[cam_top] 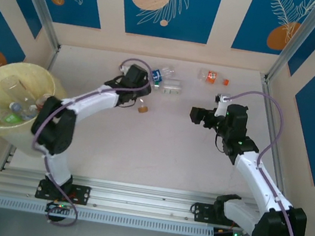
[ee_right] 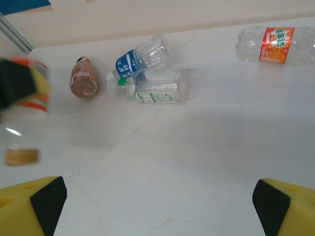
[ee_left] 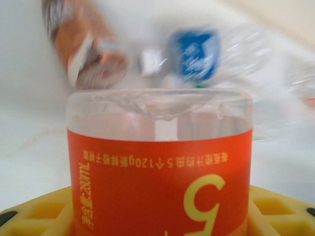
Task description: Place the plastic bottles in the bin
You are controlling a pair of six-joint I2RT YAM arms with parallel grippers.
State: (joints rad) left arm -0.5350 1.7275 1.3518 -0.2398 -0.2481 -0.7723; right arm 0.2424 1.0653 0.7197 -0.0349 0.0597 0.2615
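I've got my left gripper (ee_left: 160, 209) clamped on the orange-label bottle (ee_left: 160, 147). Its "120g" and big "5" read upside down, base toward the blue-label bottle (ee_left: 194, 54). My right gripper (ee_right: 157, 206) is spread wide.

My arms (cam_top: 259, 180) have white links, black joints and lilac cables (cam_top: 278, 129); their fingers (ee_right: 15, 216) are yellow, tipped black.

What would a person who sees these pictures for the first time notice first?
Probably the bottle with the orange label, which looms large between the yellow fingers of the left gripper. Next comes the pale yellow bin at the left side of the table, with several bottles inside, and then the loose bottles lying near the far wall.
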